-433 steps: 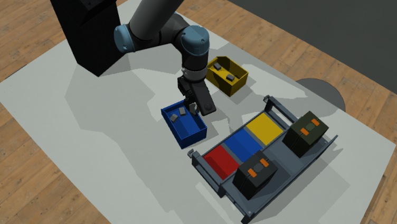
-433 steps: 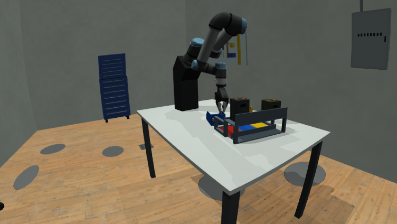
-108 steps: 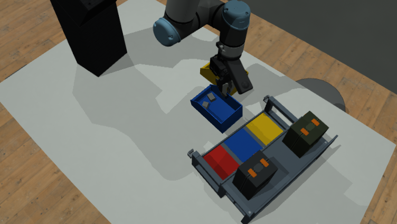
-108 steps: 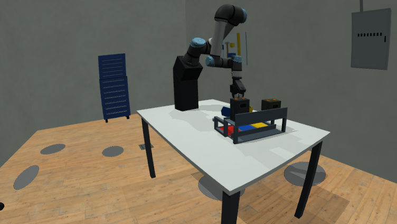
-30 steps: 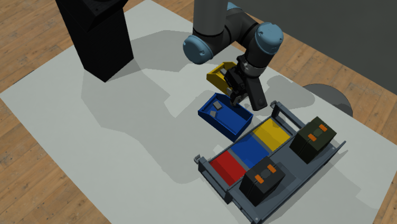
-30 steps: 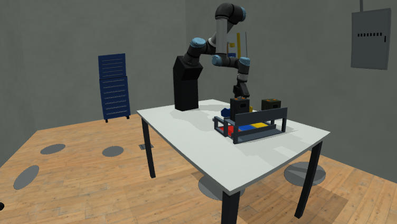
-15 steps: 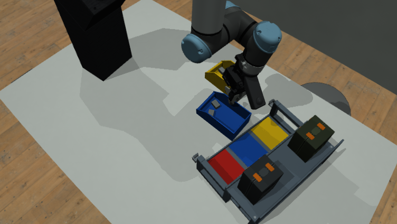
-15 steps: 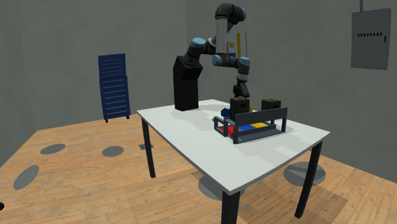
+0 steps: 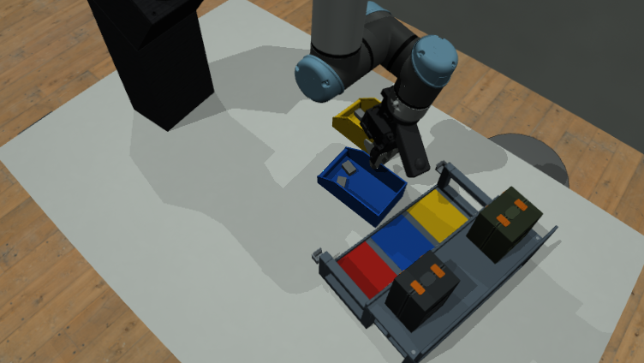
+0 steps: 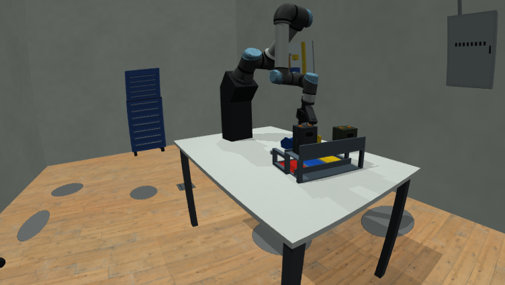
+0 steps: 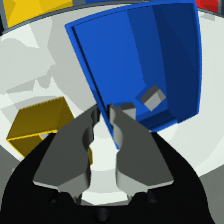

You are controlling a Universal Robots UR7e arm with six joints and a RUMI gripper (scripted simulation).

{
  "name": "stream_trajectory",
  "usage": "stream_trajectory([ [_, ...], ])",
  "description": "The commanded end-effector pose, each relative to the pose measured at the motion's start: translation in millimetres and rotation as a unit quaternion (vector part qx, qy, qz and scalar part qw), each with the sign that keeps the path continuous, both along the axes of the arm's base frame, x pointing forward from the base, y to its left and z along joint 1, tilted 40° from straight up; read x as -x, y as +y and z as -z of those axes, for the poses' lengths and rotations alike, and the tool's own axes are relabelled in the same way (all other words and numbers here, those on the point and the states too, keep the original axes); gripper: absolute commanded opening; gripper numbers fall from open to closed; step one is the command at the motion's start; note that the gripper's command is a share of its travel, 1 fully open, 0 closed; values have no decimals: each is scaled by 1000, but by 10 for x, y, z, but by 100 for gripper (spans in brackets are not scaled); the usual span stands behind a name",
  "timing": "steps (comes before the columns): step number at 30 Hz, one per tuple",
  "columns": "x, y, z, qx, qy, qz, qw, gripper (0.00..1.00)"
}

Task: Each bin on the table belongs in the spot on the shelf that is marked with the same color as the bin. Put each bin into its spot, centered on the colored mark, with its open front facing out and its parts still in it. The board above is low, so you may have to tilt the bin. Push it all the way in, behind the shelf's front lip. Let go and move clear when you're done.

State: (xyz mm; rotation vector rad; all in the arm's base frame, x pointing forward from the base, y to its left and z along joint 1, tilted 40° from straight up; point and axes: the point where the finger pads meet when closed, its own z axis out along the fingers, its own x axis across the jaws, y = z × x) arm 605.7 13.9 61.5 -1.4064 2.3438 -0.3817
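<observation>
Blue bin: side wall pinched between the fingertips of the gripper, which is clenched on it. Bin is outside the shelf, near its front edge; two grey parts inside.

Clearances: yellow bin stands near the blue one, on the gripper's side. White tabletop extends from the blue bin's other long side. Side frames bound the row of red, blue and yellow marks; blue lies between the others. All three marks uncovered.

Surfaces: dark box and green box carry orange latches. Small dark marks line the wall cabinet; too small to read.
</observation>
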Motion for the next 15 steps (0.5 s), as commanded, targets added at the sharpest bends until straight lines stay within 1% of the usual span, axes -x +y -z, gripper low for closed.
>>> stream_trajectory([
  [1, 16, 6, 8, -2, 5, -1, 1000, 0],
  [15, 35, 12, 22, -4, 11, -2, 1000, 0],
])
